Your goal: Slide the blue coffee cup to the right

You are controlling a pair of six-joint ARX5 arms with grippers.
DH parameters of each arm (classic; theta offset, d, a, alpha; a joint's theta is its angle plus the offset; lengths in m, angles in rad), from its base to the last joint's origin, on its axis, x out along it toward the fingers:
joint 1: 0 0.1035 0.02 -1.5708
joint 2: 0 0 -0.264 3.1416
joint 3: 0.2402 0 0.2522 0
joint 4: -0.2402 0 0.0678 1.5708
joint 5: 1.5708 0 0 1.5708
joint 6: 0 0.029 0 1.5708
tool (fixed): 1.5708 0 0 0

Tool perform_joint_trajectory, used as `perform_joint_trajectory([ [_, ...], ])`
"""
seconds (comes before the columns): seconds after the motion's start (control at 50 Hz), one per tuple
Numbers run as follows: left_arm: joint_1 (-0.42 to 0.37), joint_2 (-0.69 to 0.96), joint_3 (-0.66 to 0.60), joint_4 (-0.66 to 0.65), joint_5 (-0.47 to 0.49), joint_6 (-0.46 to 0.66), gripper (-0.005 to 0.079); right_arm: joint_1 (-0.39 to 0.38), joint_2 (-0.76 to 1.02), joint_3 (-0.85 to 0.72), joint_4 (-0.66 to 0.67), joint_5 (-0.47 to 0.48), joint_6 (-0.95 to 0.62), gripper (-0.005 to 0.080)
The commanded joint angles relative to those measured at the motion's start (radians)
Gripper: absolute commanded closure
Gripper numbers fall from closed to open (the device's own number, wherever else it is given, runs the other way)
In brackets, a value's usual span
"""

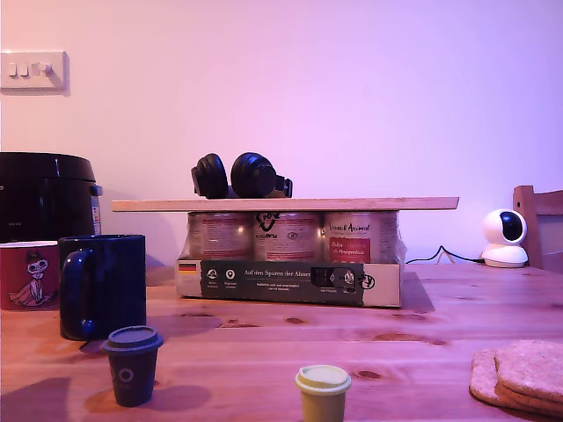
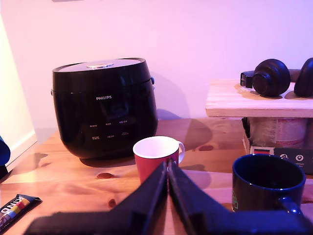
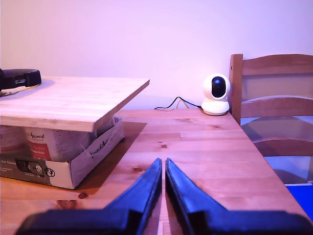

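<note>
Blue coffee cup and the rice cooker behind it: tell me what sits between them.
The red mug stands between the blue coffee cup and the black rice cooker, plainest in the first wrist view.

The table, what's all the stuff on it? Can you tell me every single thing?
blue coffee cup: one, navy, exterior view's left
red mug: one, beside the blue cup
rice cooker: one, black, behind the mugs
lidded cups: two, grey and yellowish, front
tin box: one, centre
wooden board: one, atop the tins
headphones: one, black, on the board
camera: one, white, exterior view's right
coasters: stack, front
chair: one, wooden
my first tool: closed
my second tool: closed
</note>
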Motion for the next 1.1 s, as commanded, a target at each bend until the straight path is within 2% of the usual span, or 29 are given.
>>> perform_joint_trajectory([
  [0.0, 0.051, -0.01, 0.07, 0.019, 0.122, -0.195, 0.0763, -0.041, -0.006, 0.024, 0.153, -0.203, 0.164, 0.0763],
  [0.26, 0.051, -0.01, 0.07, 0.036, 0.123, -0.197, 0.0763, -0.041, -0.006, 0.024, 0.154, -0.203, 0.164, 0.0763],
  [0.38, 0.051, -0.01, 0.081, 0.059, 0.123, -0.238, 0.0763, -0.041, -0.006, 0.024, 0.156, -0.203, 0.164, 0.0763],
  [0.46, 0.051, -0.002, 0.109, 0.024, 0.13, -0.286, 0.0763, -0.041, -0.006, 0.024, 0.156, -0.203, 0.165, 0.0763],
  [0.56, 0.051, 0.043, 0.177, -0.079, 0.161, -0.312, 0.0763, -0.041, -0.006, 0.024, 0.156, -0.205, 0.166, 0.0763],
  [0.7, 0.051, 0.198, 0.303, -0.227, 0.208, -0.311, 0.0763, -0.041, -0.006, 0.024, 0.156, -0.206, 0.166, 0.0763],
  [0.88, 0.051, 0.475, 0.487, -0.359, 0.293, -0.308, 0.0763, -0.041, -0.006, 0.024, 0.156, -0.206, 0.169, 0.0763],
  [1.08, 0.051, 0.802, 0.65, -0.426, 0.35, -0.263, 0.0763, -0.041, -0.006, 0.024, 0.156, -0.206, 0.169, 0.0763],
])
